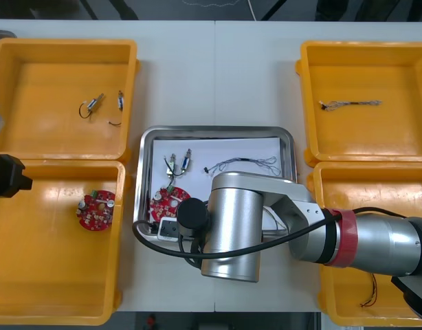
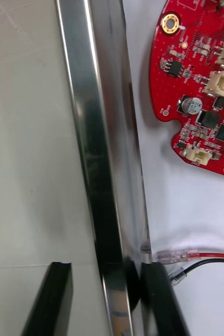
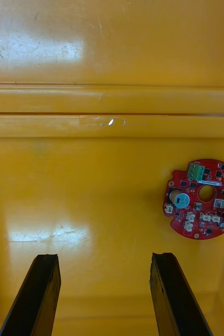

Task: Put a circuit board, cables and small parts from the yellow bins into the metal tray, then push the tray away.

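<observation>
The metal tray [image 1: 147, 180], white inside, holds a red circuit board [image 1: 168, 201], small metal parts [image 1: 177, 164] and a twisted blue and white cable [image 1: 242, 163]. My right arm [image 1: 228, 227] reaches to the middle of the tray's near edge. There the right gripper [image 2: 106, 265] is open and straddles the tray's rim [image 2: 98, 157]: one finger stands inside by the wall, the other outside over the table. Just inside lie a red wire [image 2: 216, 255], a black wire [image 2: 206, 265] and the board [image 2: 206, 89]. My left gripper [image 3: 104, 257] hangs open over the near left bin.
The near left yellow bin [image 1: 32, 289] holds another red board [image 1: 95, 211], also the board [image 3: 201, 198] ahead of my left fingers. The far left bin [image 1: 32, 82] has small metal parts [image 1: 92, 106]. A cable [image 1: 348, 104] lies in the far right bin, another cable [image 1: 369, 299] in the near right.
</observation>
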`<move>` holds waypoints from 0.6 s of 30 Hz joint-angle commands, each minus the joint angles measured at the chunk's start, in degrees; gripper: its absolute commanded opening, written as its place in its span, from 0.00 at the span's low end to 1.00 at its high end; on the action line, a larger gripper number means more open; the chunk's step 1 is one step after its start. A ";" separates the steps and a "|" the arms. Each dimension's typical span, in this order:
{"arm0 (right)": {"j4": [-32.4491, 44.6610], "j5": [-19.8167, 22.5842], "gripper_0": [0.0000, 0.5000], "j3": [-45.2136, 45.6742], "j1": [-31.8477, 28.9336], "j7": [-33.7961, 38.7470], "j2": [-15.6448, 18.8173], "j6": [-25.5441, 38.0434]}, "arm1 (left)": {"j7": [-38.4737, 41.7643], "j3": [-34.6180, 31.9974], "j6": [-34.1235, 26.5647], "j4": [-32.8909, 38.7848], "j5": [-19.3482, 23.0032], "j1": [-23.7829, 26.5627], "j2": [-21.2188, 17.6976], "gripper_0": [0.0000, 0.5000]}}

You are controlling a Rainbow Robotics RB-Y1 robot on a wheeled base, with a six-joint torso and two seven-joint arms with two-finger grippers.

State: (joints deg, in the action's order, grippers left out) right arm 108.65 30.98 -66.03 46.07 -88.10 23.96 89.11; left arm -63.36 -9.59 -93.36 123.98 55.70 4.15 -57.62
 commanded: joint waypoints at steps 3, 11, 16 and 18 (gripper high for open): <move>0.51 -1.27 0.00 -1.21 1.74 -3.22 -1.11 -0.34 | -1.94 -1.49 0.63 1.62 0.46 -1.17 -2.58 1.00; 0.51 -1.89 0.00 -1.21 2.80 -4.18 -0.94 -0.42 | -1.94 -1.49 0.63 1.62 0.46 -1.17 -2.58 1.00; 0.51 -1.80 0.00 -1.38 5.08 -5.41 0.12 -0.34 | -1.94 -1.49 0.63 1.62 0.46 -1.17 -2.58 1.00; 0.51 -1.80 0.00 -1.73 6.14 -5.85 0.56 -0.42 | -1.94 -1.49 0.63 1.62 0.46 -1.17 -2.58 1.00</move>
State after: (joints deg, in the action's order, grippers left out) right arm 108.55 29.50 -66.38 48.42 -90.56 24.02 88.96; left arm -63.36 -9.59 -93.35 123.98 55.72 4.15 -57.63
